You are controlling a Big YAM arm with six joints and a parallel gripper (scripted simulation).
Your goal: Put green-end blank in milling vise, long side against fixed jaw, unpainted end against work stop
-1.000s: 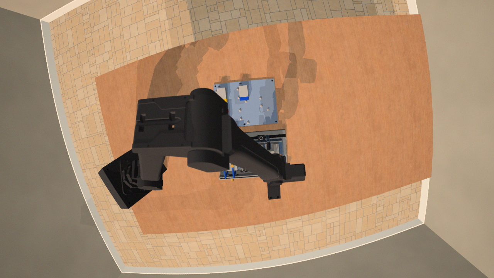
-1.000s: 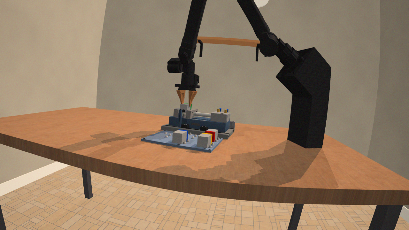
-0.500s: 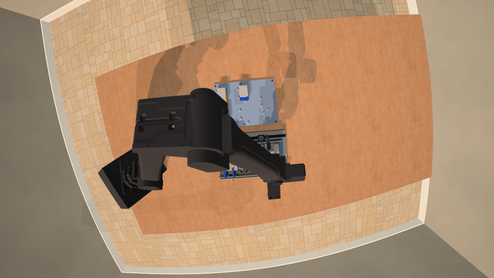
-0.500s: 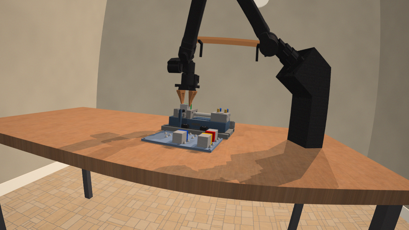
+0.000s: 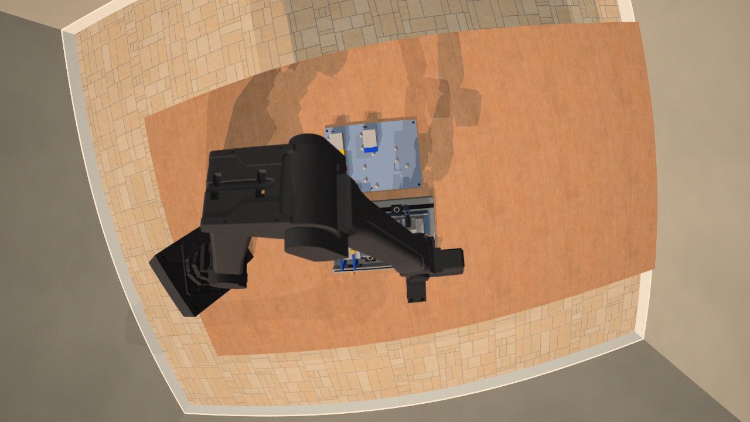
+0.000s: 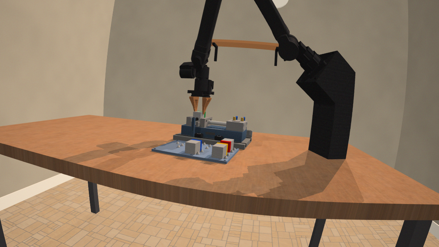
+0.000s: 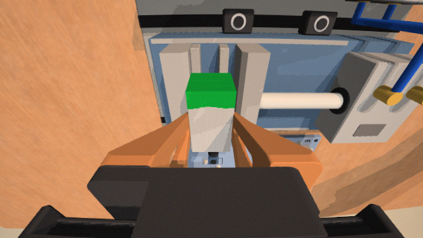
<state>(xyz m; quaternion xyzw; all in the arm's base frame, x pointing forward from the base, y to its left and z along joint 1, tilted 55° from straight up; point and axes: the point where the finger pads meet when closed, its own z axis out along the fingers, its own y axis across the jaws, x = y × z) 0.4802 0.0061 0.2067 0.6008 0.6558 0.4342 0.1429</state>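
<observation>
From where I stand, the black six-joint arm (image 6: 276,24) rises off its tall black pedestal (image 6: 330,107) at the right of the wooden table (image 6: 92,135), arches high overhead, and drops its forearm steeply down to a wrist pointing straight at the blue milling vise (image 6: 214,130). The orange-fingered gripper (image 7: 211,132) is clamped on the grey rectangular blank with the green end (image 7: 210,109), one finger on each long side of it. The blank hangs above the slot between the two grey jaw blocks, its green end pointing toward the wrist camera. Below it the two low grey bars (image 7: 209,57) show between the fixed jaw block (image 7: 173,82) and the moving jaw block (image 7: 252,82); whether the blank touches them I cannot tell. A pale rod (image 7: 302,100) runs from the moving block to the grey end block (image 7: 358,102) carrying blue hoses (image 7: 404,74). On the blue-grey pegged plate (image 6: 167,149) beside the vise sit the blue-ended blank (image 6: 192,146), yellow-ended blank (image 6: 219,150) and red-ended blank (image 6: 227,143).
</observation>
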